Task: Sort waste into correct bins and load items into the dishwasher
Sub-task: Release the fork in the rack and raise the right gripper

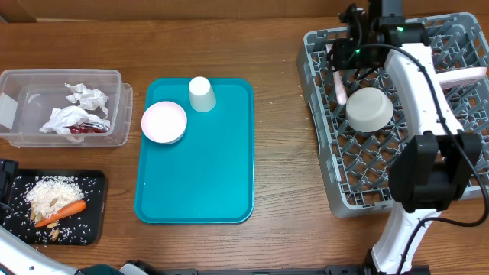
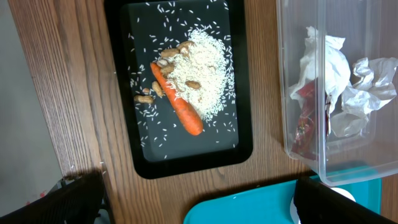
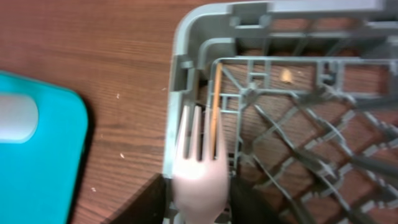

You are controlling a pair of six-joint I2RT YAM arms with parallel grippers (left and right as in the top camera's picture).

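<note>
Right end effector [image 3: 198, 208] grips white fork [image 3: 198, 165] at dish rack's [image 3: 186, 37] eleven-o'clock corner; seat it beside wooden stick [image 3: 214, 112] before releasing.

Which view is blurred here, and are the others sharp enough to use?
Right wrist: soft throughout, the white fork and grey rack corner smeared. Left wrist: crisp, rice grains distinct in the black tray. Overhead: sharp, evenly lit.
</note>
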